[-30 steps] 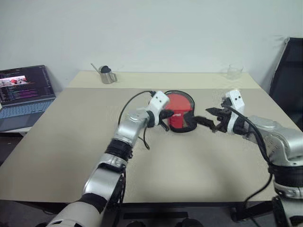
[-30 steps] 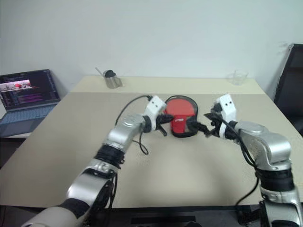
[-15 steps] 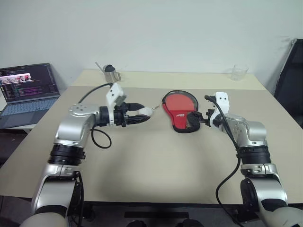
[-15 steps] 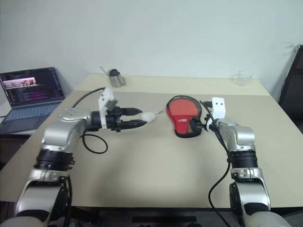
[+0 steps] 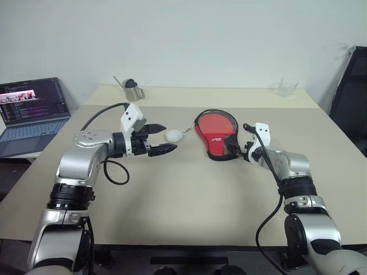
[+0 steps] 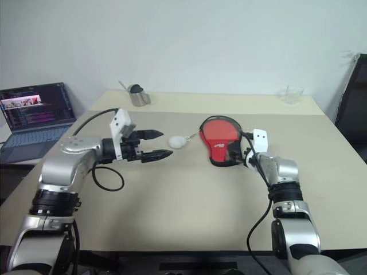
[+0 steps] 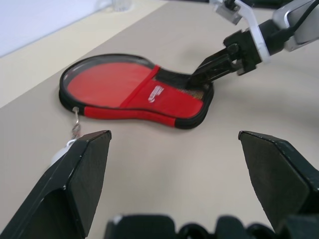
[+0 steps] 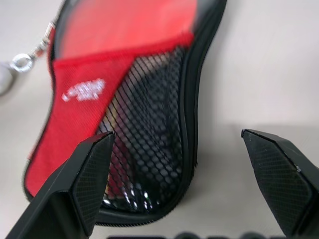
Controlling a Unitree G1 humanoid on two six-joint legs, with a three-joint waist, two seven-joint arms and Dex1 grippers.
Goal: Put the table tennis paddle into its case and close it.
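The case (image 5: 217, 134), red with a black rim and a mesh pocket (image 8: 144, 134), lies flat mid-table with its narrow end toward my right arm. Its white ball (image 5: 173, 135) rests on the table, chained to the round end. The paddle is inside, its red face showing through the clear window and a wood-coloured patch behind the mesh (image 7: 197, 92). My left gripper (image 5: 168, 138) hovers open just left of the ball, holding nothing. My right gripper (image 5: 237, 150) is open at the case's narrow end; one finger is over the mesh, the other over bare table.
An open laptop (image 5: 31, 112) sits off the table's left side. A metal cup (image 5: 133, 90) stands at the back left and a clear glass (image 5: 285, 87) at the back right. A black chair (image 5: 351, 97) stands at the right.
My left gripper pulled left away from the case, then opened and let go of the white ball, which now lies on the table. My right gripper sank to the case's narrow end.
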